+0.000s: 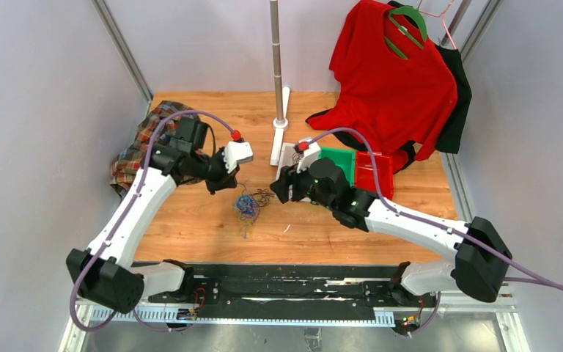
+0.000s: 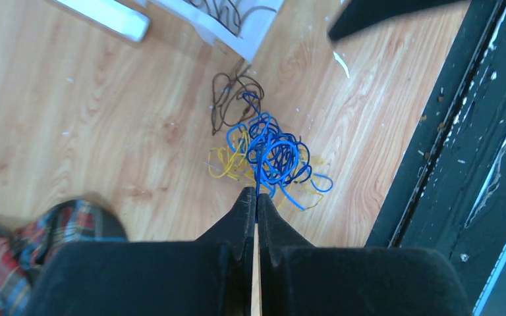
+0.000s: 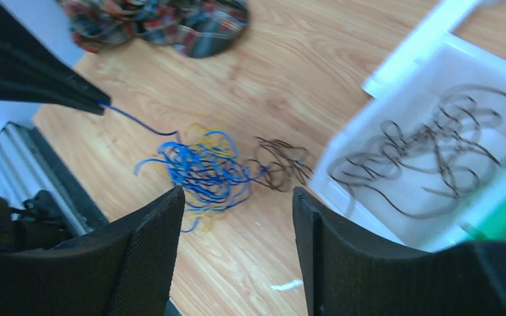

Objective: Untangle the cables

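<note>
On the wooden table [image 1: 190, 227] the cable wad [image 1: 247, 207] lies between the arms. The right gripper [image 3: 237, 192] hangs spread high to the right of it. The left gripper [image 2: 257, 201] is pinched onto one blue strand [image 3: 135, 118], which runs from its tips into the wad.

Bright, even overhead light; shadows on the desk [image 1: 322, 227] are faint. Top view sharp. Right wrist view motion-blurred, worst on the white bin [image 3: 349, 158] at 3 o'clock. Left wrist view crisp on cables [image 2: 273, 155]; left gripper [image 2: 256, 194] at 6 o'clock dark, soft
</note>
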